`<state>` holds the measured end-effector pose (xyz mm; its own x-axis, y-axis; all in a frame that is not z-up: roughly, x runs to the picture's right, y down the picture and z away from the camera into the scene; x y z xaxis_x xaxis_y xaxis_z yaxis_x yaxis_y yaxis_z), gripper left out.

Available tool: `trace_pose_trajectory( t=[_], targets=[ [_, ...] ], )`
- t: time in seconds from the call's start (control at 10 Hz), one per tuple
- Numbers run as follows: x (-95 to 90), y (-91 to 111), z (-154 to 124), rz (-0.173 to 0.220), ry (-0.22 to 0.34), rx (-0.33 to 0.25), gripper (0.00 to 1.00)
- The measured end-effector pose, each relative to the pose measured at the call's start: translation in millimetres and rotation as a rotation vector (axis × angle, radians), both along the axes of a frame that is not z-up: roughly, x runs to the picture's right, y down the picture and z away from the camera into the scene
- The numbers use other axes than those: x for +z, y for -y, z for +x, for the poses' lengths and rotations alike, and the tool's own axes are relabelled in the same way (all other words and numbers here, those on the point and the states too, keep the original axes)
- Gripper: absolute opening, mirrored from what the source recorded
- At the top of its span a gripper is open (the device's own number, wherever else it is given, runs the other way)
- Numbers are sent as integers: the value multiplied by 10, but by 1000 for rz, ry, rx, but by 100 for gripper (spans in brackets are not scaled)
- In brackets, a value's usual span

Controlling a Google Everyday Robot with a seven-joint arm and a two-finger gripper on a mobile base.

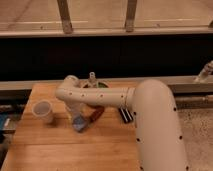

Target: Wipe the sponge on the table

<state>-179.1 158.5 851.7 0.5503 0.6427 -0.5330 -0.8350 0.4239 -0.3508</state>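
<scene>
The light-blue sponge (80, 124) lies against the wooden table (60, 150), left of centre. My gripper (78, 118) comes straight down onto it from the white arm's bend and is shut on the sponge, pressing it to the wood. The arm (100, 96) reaches in from the lower right and hides part of the tabletop behind it.
A white cup (42, 111) stands just left of the gripper. A reddish-brown elongated object (98, 113) lies right beside the sponge, and a black block (125, 115) sits further right. A green bowl (100, 86) and a bottle (92, 77) stand behind the arm.
</scene>
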Motion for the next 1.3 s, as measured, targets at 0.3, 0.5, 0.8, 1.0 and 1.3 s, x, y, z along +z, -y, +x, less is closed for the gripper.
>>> trace_pose_trajectory(
  t=[0.3,0.5,0.8,1.0,1.3],
  targets=[
    [-65,26,-231,19,48,-38,0],
    [-280,-194,-401,16,86,-60,0],
    [-514,-576,-328,-25,102,-53,0],
    [-554,-735,-112,-49,71,-32,0],
    [-442,-683,218,-53,-6,13,0]
  ],
)
